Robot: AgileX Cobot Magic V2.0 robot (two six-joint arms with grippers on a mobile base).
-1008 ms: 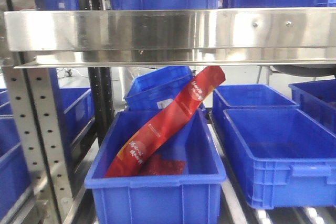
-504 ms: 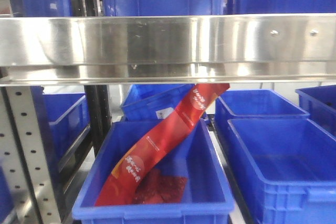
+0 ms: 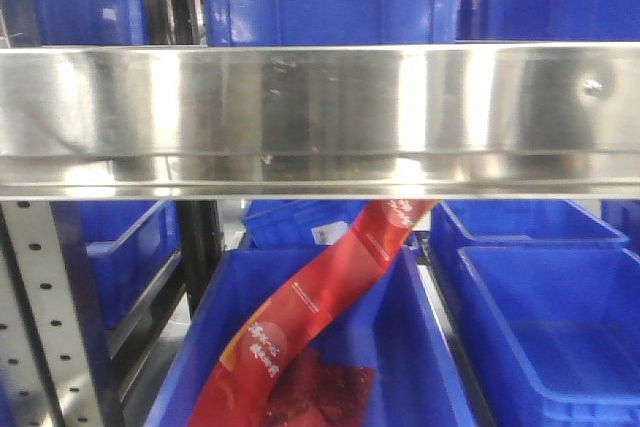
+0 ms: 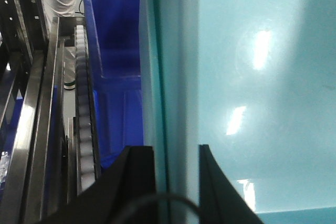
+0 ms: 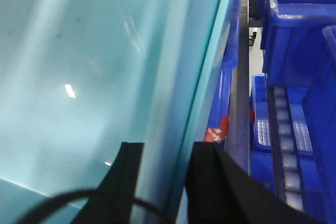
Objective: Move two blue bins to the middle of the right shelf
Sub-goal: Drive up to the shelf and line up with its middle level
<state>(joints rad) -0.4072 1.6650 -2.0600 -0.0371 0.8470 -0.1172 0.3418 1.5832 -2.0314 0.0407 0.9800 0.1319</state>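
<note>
The front-facing view had changed over the last second: the shiny front rail (image 3: 320,117) grew bigger and slid lower, and the dark blue bin (image 3: 420,347) with the red bag (image 3: 310,327) sank toward 6 o'clock, so I think the robot was rising and rolling closer to the shelf. The left gripper (image 4: 176,182) had its jaws shut tight on one wall of the pale blue bin (image 4: 252,77), and the right gripper (image 5: 163,182) pinched the other wall (image 5: 105,51). The bin was up in the air between the arms, not on the shelf yet.

A steel rail (image 3: 320,117) spans above a dark-blue bin (image 3: 420,347) (red packet (image 3: 310,317) inside).
</note>
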